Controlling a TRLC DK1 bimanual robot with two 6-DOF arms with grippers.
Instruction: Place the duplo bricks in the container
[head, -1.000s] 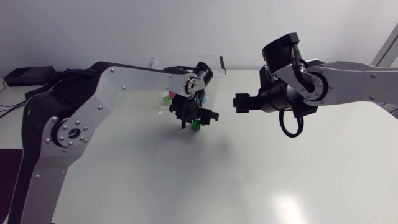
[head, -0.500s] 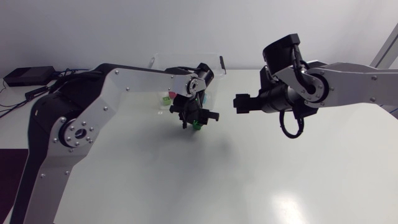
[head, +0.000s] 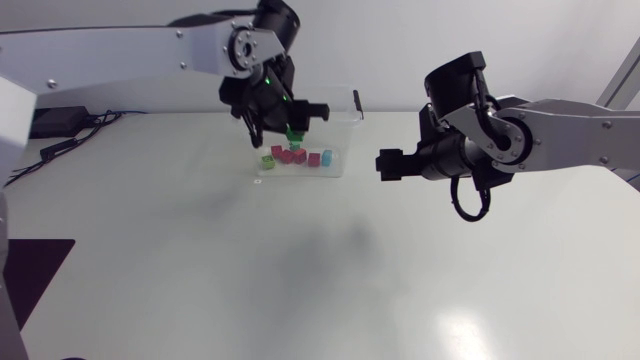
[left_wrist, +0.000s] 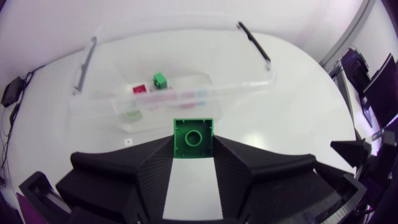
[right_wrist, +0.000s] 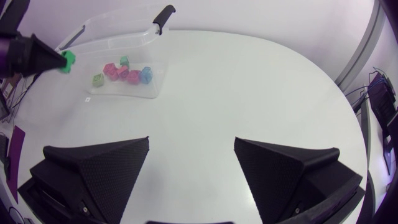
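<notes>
My left gripper (head: 293, 122) is shut on a green duplo brick (head: 296, 132) and holds it in the air just in front of the clear plastic container (head: 345, 118). In the left wrist view the green brick (left_wrist: 193, 138) sits between the fingers with its hollow underside facing the camera, with the container (left_wrist: 252, 86) just ahead and below. Several bricks lie inside: green (head: 267, 159), red (head: 284, 153), pink (head: 299, 157) and blue (head: 326, 157). My right gripper (head: 384, 163) hangs open and empty to the right of the container. The right wrist view shows that gripper (right_wrist: 193, 168) wide apart, with the container (right_wrist: 118, 34) and the held green brick (right_wrist: 67, 59) far ahead.
The container has black handles (left_wrist: 254, 43) on its rim. A black box with cables (head: 55, 120) lies at the table's far left edge. The white tabletop (head: 330, 280) stretches bare in front of both arms.
The left gripper closed on the green brick at the table, then the arm lifted it up and back towards the container. The right arm stayed still.
</notes>
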